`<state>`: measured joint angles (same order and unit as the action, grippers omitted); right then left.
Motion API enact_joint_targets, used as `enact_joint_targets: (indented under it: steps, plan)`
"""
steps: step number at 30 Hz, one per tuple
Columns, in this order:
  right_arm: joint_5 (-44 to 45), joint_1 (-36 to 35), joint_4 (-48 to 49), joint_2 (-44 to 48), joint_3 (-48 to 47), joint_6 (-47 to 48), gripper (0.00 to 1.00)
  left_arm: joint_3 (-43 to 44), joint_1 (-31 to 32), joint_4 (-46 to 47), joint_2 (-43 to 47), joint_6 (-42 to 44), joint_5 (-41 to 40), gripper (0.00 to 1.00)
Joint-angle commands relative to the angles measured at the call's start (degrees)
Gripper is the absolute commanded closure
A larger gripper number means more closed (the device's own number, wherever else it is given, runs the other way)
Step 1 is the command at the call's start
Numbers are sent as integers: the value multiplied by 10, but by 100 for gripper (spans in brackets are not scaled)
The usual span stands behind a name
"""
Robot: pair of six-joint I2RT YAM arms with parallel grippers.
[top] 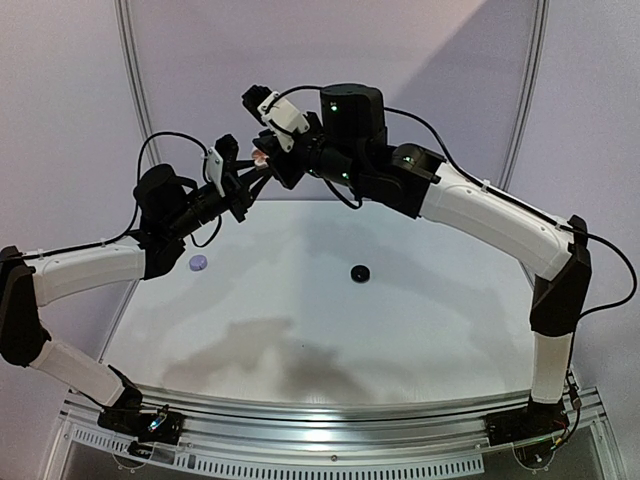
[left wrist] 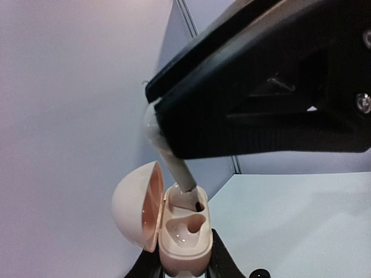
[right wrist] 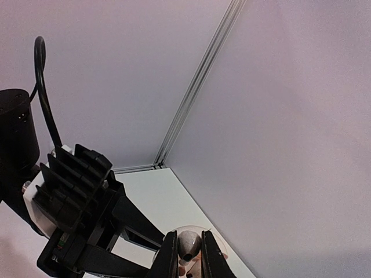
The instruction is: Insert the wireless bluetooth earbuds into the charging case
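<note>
Backdrop: pale lavender walls, white table (top: 300,320).
Left gripper (left wrist: 183,264): clamped tight on the base of the open pink case (left wrist: 184,234), held above the table.
Right gripper (right wrist: 189,236): pinched shut on a pale earbud (left wrist: 181,175), stem poking past the fingertips.
Earbud: stem tip sits just over one case socket.
Table: lavender round case (top: 199,263) and black round case (top: 359,272), well apart.

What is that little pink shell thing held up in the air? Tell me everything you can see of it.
The case is a small, glossy pale-pink plastic shell, hinged open, its rounded lid swung aside and two moulded wells showing in the base. The left gripper pinches the base from both sides, up off the table. One well is empty; the stem of a white earbud, held by the right gripper, hovers just over the other.
</note>
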<state>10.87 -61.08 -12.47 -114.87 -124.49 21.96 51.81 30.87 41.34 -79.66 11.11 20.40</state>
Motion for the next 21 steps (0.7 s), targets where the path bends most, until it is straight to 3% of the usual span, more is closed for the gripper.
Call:
enact_joint_targets:
  steps: [1,21]
  plan:
    - [21,1,-9,-14,8,9,97,-1,2,20,4,-7,-3,100]
    - [29,1,-30,-18,13,21,99,-3,-2,25,4,-17,-2,100]
